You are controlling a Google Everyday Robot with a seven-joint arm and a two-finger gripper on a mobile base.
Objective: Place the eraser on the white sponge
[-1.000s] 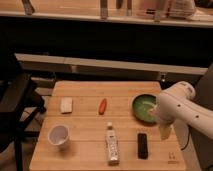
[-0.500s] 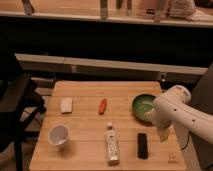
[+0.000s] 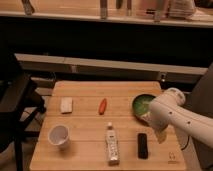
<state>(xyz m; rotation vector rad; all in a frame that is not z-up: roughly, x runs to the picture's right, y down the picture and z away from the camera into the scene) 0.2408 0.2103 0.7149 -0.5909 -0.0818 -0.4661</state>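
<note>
A dim room with a dark wall and a pale ledge across the top of the frame. Below it, a light wooden table (image 3: 85, 120) fills the lower half.

The white sponge (image 3: 66, 104) lies at the left of the table. A white cup (image 3: 59, 135) stands below it, near the lower left corner. A small orange-red object (image 3: 102, 105) lies at the centre. A white labelled bottle (image 3: 112, 145) lies lengthwise at lower centre. The black eraser (image 3: 143, 145) lies just right of the bottle, apart from it, at lower right. A green bowl (image 3: 142, 103) sits at the right, partly hidden by the robot's white arm (image 3: 170, 112).

Over the last second the arm has drifted left and down from the right edge, covering more of the bowl. The gripper (image 3: 161, 134) now hangs at the arm's lower end, just right of and above the eraser, not touching it. It is open.

This looks like the approach to the pickup. The eraser is untouched and well apart from the sponge, so the whole carry across the table, past the bottle, remains.
</note>
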